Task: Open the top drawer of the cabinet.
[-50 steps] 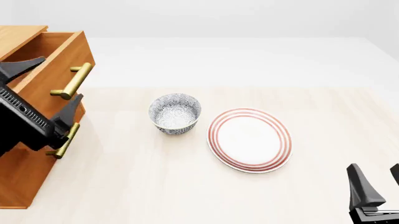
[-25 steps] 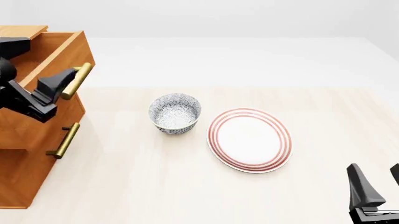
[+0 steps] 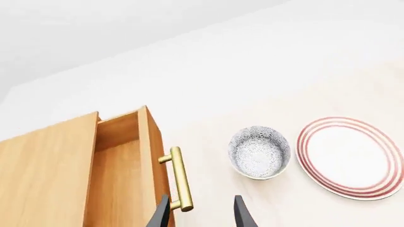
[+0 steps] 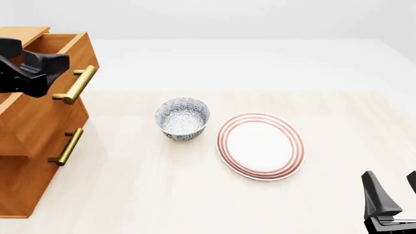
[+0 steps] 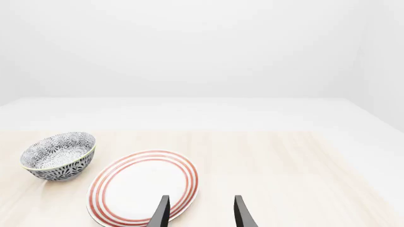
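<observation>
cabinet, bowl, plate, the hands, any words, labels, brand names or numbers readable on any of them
None: no text, label, brand or number shows in any view.
The orange-brown wooden cabinet and its brass bar handles are plain.
The blue-and-white patterned bowl carries only a leaf-like pattern, no letters.
The white round plate bears only red rings.
The black left hand and right hand show no markings.

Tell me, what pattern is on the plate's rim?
Concentric red rings around a plain white centre on the plate; the front view shows it best.

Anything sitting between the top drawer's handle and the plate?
Yes: the patterned bowl sits between the drawer handle and the red-ringed plate, clearest in the front view.
</observation>
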Robot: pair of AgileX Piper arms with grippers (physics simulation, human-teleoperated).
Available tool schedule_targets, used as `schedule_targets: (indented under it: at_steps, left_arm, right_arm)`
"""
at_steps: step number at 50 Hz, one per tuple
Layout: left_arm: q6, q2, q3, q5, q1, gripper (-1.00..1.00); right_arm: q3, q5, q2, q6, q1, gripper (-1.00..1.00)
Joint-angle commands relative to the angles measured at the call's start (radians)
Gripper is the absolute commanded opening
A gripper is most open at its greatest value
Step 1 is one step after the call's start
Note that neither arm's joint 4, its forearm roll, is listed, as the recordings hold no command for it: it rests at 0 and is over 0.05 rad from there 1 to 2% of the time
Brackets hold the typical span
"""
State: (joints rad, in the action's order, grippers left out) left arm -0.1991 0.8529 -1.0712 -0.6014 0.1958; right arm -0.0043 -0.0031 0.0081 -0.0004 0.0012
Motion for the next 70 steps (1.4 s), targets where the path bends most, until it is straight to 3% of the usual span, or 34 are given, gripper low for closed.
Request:
schedule_targets:
  at_steps: [1, 11, 15, 19, 21, 24, 70]
  left_arm:
    - [0.098, 0.043, -0.079, -0.101, -0.047, 1.00]
    - [0.179, 0.100, -0.159, -0.178, -0.069, 1.00]
    - [0.221, 0.120, -0.186, -0.222, -0.114, 1.00]
    - [0.220, 0.131, -0.197, -0.238, -0.125, 1.00]
    - [0.278, 0.143, -0.195, -0.237, -0.104, 1.00]
    - [0.265, 0.152, -0.178, -0.244, -0.140, 1.00]
    - [0.258, 0.249, -0.239, -0.304, -0.226, 1.00]
  right_arm:
    - [0.001, 0.000, -0.001, 0.000, 0.000, 1.00]
    - [0.001, 0.000, -0.001, 0.000, 0.000, 1.00]
    - [0.001, 0.000, -0.001, 0.000, 0.000, 1.00]
    - [0.001, 0.000, -0.001, 0.000, 0.000, 1.00]
    - [0.001, 0.000, -0.001, 0.000, 0.000, 1.00]
    - [0.001, 0.000, -0.001, 0.000, 0.000, 1.00]
    - [0.001, 0.000, -0.001, 0.000, 0.000, 1.00]
